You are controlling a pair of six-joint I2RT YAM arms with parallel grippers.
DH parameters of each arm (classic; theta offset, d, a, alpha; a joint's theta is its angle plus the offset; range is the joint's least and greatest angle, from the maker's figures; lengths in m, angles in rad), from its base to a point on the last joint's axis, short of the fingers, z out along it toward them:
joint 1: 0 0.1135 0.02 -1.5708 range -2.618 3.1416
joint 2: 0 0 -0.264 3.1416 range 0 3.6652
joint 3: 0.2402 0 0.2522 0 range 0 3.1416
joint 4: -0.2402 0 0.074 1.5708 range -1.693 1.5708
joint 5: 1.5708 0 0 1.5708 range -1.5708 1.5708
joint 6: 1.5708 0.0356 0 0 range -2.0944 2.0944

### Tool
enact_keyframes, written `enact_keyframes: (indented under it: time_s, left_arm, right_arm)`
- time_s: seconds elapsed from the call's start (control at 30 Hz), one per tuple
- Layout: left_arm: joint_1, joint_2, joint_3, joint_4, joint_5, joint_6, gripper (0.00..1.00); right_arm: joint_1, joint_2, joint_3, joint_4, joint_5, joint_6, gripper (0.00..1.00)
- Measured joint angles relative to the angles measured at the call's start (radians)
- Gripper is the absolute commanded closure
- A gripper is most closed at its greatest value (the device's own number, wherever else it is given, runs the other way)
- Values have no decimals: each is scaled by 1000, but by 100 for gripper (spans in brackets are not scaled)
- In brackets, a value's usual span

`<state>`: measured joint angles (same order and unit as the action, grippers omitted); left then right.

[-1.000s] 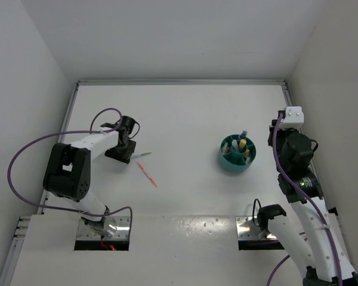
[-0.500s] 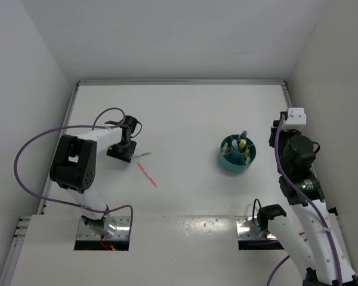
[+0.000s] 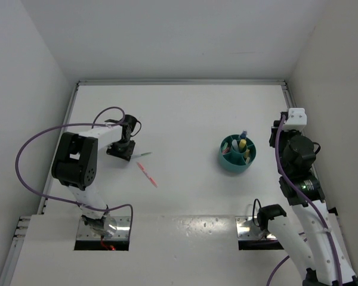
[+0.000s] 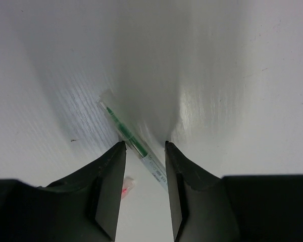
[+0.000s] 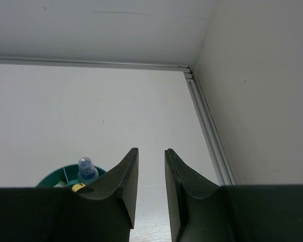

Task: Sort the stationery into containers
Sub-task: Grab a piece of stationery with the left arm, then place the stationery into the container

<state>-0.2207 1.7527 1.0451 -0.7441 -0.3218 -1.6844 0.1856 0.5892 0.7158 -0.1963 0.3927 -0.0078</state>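
Observation:
A thin green pen [image 4: 122, 130] with a clear barrel lies on the white table, running between the jaws of my left gripper [image 4: 145, 146], which is open and low over it. In the top view the pen [image 3: 144, 155] sticks out to the right of the left gripper [image 3: 126, 156]. A thin reddish tube [image 3: 147, 174] lies just in front of it; its clear end with a red tip [image 4: 125, 186] shows by the left finger. The round teal tub [image 3: 238, 154] holds several markers. My right gripper [image 5: 151, 154] is open and empty, raised to the right of the tub [image 5: 53, 179].
A blue-capped marker [image 5: 86, 166] and a yellow one [image 5: 79, 187] stand in the tub. The table's back wall and a metal rail [image 5: 207, 126] along the right wall are close to the right gripper. The purple cable [image 3: 30, 155] loops to the left of the left arm.
The left arm's elbow has swung up and right while its gripper stayed by the pen. The right wrist has shifted slightly right. Pen, tube and tub have not moved.

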Motion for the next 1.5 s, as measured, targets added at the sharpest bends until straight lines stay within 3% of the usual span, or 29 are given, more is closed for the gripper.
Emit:
enact_keyframes:
  time_s: [0.07,0.27,0.37,0.4,0.47,0.83,0.93,0.97,1.03,1.23,1.37,1.5]
  left_arm:
    - [0,2,2,-2,-1,0,64]
    - [1,6,5,-8,-3,0,68]
    - [1,6,5,-10,-4,0,76]
    - [1,6,5,-10,-4,0,84]
    - [1,7,5,-8,-4,0,92]
    - [-43,-58,78,-24,-101,149,100]
    - [-89,-97,191,-26,-133,269,100]
    - [-111,-107,225,-17,-134,308,100]
    - [-181,-140,271,54,-119,432,100]
    - [-500,-282,125,515,161,832,100]
    - [-634,-231,142,709,295,1030,100]
    - [-714,-145,195,819,314,1175,100]
  right_arm:
    - [0,0,0,0,1,0,72]
    - [0,-5,0,0,7,0,72]
    - [0,-8,0,0,8,0,72]
    - [0,-8,0,0,8,0,72]
    - [0,-8,0,0,9,0,72]
    - [0,-8,-3,0,16,0,72]
    - [0,-6,-3,0,16,0,72]
    - [0,-6,-3,0,16,0,86]
    - [0,-3,-3,0,16,-8,100]
    - [0,11,-10,3,17,-8,99]
    - [0,30,-14,3,18,-8,97]
    - [0,45,-14,4,18,-8,97]
